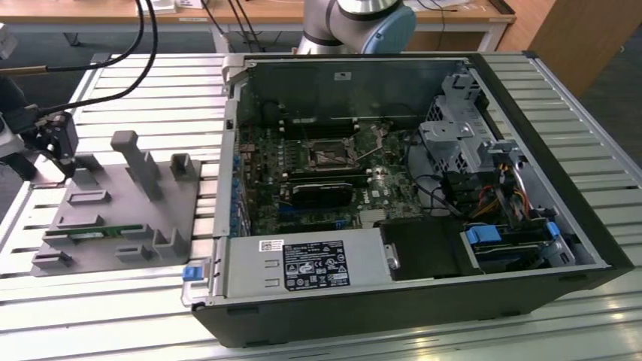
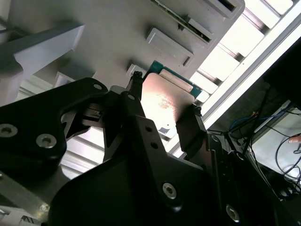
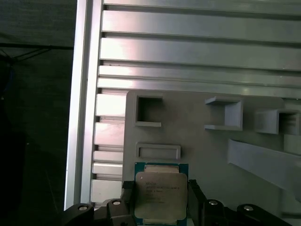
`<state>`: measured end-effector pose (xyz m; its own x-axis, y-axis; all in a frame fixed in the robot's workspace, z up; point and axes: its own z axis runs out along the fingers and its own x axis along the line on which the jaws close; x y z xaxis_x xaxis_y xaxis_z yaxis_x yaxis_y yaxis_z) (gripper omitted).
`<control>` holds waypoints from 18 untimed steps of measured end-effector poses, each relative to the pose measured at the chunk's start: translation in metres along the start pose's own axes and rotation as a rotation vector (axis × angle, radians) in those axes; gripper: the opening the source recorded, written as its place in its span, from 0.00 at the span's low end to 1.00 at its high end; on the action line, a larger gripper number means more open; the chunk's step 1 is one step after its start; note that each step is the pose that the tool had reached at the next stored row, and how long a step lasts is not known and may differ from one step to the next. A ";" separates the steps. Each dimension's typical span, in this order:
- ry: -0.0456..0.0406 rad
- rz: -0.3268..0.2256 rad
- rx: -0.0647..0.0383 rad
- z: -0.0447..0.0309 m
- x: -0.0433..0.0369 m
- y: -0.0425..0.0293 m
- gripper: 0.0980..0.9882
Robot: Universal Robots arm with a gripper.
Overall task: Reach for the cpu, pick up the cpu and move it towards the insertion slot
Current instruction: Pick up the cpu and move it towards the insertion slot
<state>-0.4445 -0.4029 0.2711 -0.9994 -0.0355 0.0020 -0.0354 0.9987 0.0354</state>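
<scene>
- The black two-fingered tool [image 1: 56, 147] grips the flat square cpu with a silvery metal top and green rim [image 3: 161, 194]. Its fingers [image 2: 136, 92] press on opposite edges.
- The carry probably goes best with the chip level, held by its edges and clear of the posts below.
- The grey plastic tray [image 1: 105, 214] under the tool holds a long narrow green memory stick [image 1: 95, 234].
- The square black, silver-framed insertion slot [image 1: 329, 156] is well apart from the tool, inside the open black computer case [image 1: 602, 233]. It looks empty.

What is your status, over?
End effector shut on small flat square silvery cpu, at grey plastic tray. Square black metal-framed insertion slot inside open computer case, not reached. Tall grey post and case wall seen between.
</scene>
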 end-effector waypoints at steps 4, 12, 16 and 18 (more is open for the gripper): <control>0.0001 0.000 0.000 -0.0066 0.0000 0.0006 0.50; 0.0001 0.000 0.000 -0.0223 0.0000 0.0015 0.50; 0.0000 0.000 0.000 -0.0291 0.0000 0.0020 0.50; 0.0001 0.000 0.001 -0.0322 0.0000 0.0022 0.50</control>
<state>-0.4445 -0.4018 0.3034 -0.9994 -0.0355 0.0020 -0.0354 0.9988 0.0348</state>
